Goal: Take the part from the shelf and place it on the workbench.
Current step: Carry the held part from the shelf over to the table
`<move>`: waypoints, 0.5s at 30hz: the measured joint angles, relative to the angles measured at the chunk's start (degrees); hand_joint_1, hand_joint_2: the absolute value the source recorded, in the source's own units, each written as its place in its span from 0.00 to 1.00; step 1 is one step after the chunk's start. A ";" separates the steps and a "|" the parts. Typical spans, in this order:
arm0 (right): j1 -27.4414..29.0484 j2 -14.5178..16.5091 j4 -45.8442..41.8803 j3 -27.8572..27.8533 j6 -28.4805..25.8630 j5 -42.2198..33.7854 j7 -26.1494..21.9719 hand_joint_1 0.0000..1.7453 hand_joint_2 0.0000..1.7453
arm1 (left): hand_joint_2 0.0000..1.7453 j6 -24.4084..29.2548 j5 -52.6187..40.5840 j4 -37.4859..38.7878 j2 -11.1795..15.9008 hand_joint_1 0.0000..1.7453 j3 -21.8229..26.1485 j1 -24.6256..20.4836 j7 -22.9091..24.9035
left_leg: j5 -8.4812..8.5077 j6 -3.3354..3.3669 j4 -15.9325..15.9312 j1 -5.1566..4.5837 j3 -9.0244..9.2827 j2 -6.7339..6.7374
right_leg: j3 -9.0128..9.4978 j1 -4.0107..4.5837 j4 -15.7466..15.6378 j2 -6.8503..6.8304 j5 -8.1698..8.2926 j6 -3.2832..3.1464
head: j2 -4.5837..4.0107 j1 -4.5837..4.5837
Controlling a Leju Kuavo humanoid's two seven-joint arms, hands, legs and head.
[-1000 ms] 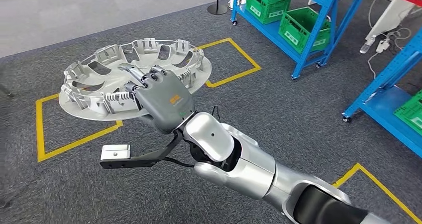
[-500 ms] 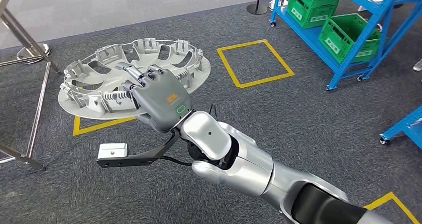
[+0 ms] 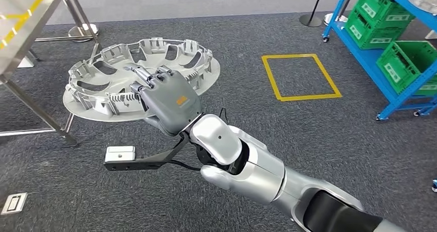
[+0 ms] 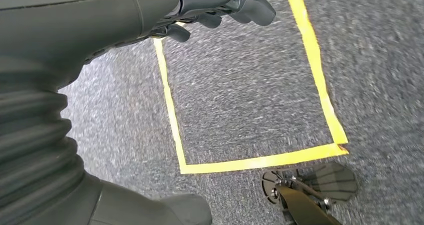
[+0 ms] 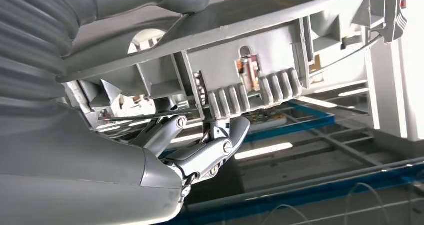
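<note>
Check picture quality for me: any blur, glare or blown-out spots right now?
Head view: sharp and evenly lit; the right hand and wheel cover are crisp. Left wrist view: the carpet and yellow tape square are smeared by motion blur. Right wrist view: the close wheel cover is clear, but one edge is blown out white.

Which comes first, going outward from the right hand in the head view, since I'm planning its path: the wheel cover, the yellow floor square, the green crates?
1. Wheel cover: held in the right hand.
2. Yellow floor square: on the carpet, to the right.
3. Green crates: on the blue shelf, far right.
</note>
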 joint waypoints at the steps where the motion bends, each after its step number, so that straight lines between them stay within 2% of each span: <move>1: -0.03 0.00 0.02 -0.01 -0.01 -0.04 -0.05 1.00 1.00 | 1.00 0.01 -0.01 0.01 -0.04 0.00 0.01 -0.02 0.01 | 0.03 -0.11 0.05 0.06 -0.03 -0.80 | 1.71 -0.04 -4.16 1.33 2.03 -0.32 | 0.00 0.01; 2: -0.06 0.00 0.02 -0.01 -0.03 -0.07 -0.09 1.00 1.00 | 1.00 0.01 -0.02 0.00 -0.09 0.00 0.01 -0.07 0.01 | 0.08 -0.38 0.10 0.07 -0.13 -1.63 | 3.19 -0.05 -7.68 2.57 3.43 -0.51 | 0.00 0.01; 3: -0.09 -0.01 0.02 -0.02 -0.05 -0.08 -0.12 1.00 1.00 | 1.00 -0.01 -0.06 0.00 -0.13 0.00 0.01 -0.10 0.02 | 0.17 -0.74 0.08 0.13 -0.30 -2.32 | 4.17 -0.01 -10.01 3.45 4.15 -0.64 | 0.00 0.07; 4: -0.12 -0.01 0.02 -0.02 -0.07 -0.08 -0.09 1.00 1.00 | 1.00 -0.02 -0.11 0.00 -0.17 0.00 0.01 -0.08 0.03 | 0.30 -1.19 -0.04 0.23 -0.47 -2.97 | 4.56 0.08 -11.02 3.91 4.24 -0.73 | 0.00 0.13; 6: -0.22 0.02 0.02 -0.01 -0.10 -0.09 -0.01 1.00 1.00 | 1.00 -0.07 -0.25 0.02 -0.10 0.00 0.01 0.07 0.10 | 0.62 -2.11 -0.43 0.39 -0.78 -4.10 | 4.87 0.12 -11.45 2.64 4.48 -1.07 | 0.00 0.27; 7: -0.26 0.05 0.02 0.00 -0.09 -0.09 0.03 1.00 1.00 | 1.00 -0.09 -0.31 0.03 -0.08 0.00 0.01 0.15 0.14 | 0.53 -2.41 -0.29 0.30 -0.97 -3.55 | 5.12 0.02 -11.79 1.95 4.69 -1.38 | 0.00 0.23; 9: -0.35 0.09 0.03 -0.01 -0.11 -0.07 0.12 1.00 1.00 | 1.00 -0.15 -0.48 0.04 -0.04 0.00 0.01 0.09 0.25 | -1.47 -2.79 3.01 0.01 -2.60 0.04 | 5.53 -0.22 -12.46 0.25 5.01 -2.07 | 0.00 -0.17; 10: -0.35 0.05 0.07 -0.01 -0.12 -0.05 0.16 1.00 1.00 | 1.00 -0.16 -0.55 0.04 -0.08 0.00 0.01 0.00 0.29 | -3.28 -2.94 6.35 -0.11 -4.14 2.27 | 5.63 -0.10 -12.53 -0.57 4.99 -2.30 | 0.00 -0.38; 11: -0.33 0.00 0.13 -0.02 -0.14 -0.03 0.17 1.00 1.00 | 1.00 -0.19 -0.59 0.04 -0.08 0.00 0.01 -0.09 0.33 | -5.13 -3.11 10.24 -0.09 -5.94 3.62 | 5.65 -0.01 -12.53 -1.45 4.92 -2.48 | 0.00 -0.55; 12: -0.27 -0.04 0.19 -0.02 -0.15 -0.02 0.17 1.00 1.00 | 1.00 -0.21 -0.61 0.05 -0.08 0.00 0.01 -0.12 0.36 | -6.32 -3.28 13.42 -0.03 -7.40 4.17 | 5.66 0.07 -12.51 -2.30 4.84 -2.57 | 0.00 -0.56; 13: -0.21 -0.09 0.24 -0.02 -0.15 -0.04 0.13 1.00 1.00 | 1.00 -0.24 -0.62 0.05 -0.08 0.00 0.01 -0.10 0.37 | -6.57 -3.41 15.03 0.02 -8.07 4.41 | 5.68 0.11 -12.49 -3.13 4.77 -2.60 | 0.00 -0.57; 14: -0.15 -0.10 0.27 -0.02 -0.14 -0.06 0.12 1.00 1.00 | 1.00 -0.27 -0.63 0.05 -0.05 0.00 0.01 -0.06 0.38 | -5.73 -3.50 14.38 0.05 -7.58 4.62 | 5.73 0.12 -12.45 -3.92 4.68 -2.57 | 0.00 -0.57; 15: -0.12 -0.10 0.27 -0.02 -0.12 -0.08 0.12 1.00 1.00 | 1.00 -0.28 -0.63 0.05 -0.01 0.00 0.01 -0.04 0.38 | -4.02 -3.54 11.41 0.07 -5.90 5.09 | 5.81 0.11 -12.36 -4.69 4.54 -2.46 | 0.00 -0.58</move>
